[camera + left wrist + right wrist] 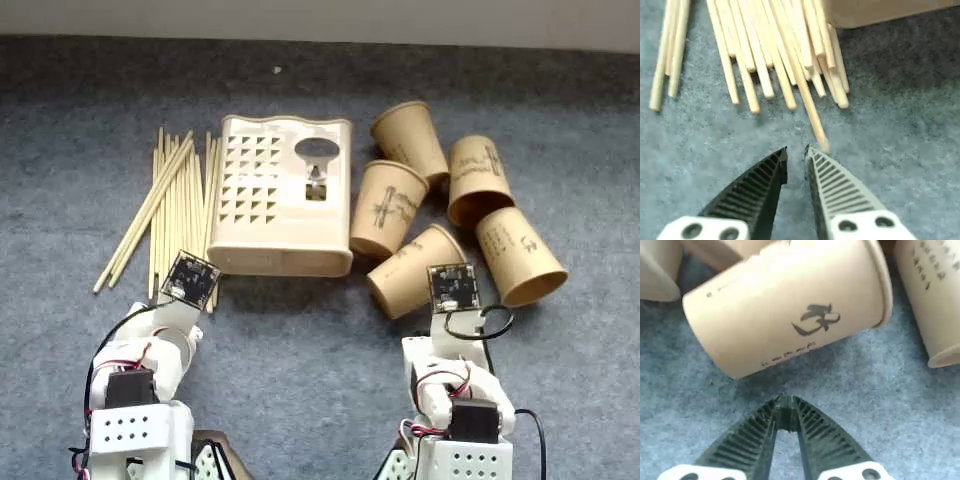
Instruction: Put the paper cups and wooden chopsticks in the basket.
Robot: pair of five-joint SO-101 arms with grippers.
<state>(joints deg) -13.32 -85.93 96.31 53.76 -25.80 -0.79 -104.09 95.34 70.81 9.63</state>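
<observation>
Across the grey mat (300,390) the goods are laid far of both arms, prob. so each arm is given its own pile. At centre the basket (262,245) is seen lying flat, pierced wall and handle cut-out turned up. Its opening can't be made out, so it is judged that it must be righted or loaded from an edge. Just right of it five paper cups (388,208) are tipped on their sides in a cluster, tan w/ dark print, rims pointed various ways. Left of it the wooden chopsticks (176,200) are fanned in a loose bundle: pale, thin, near ends uneven, a few crossed diagonally. The right gripper (785,401) is held low, just near of the nearest cup, fingers closed tip to tip w/ nothing btwn them. The left gripper (795,150) is held at the sticks' near ends, fingers a narrow slit apart and empty, one stick tip just beside the gap.
</observation>
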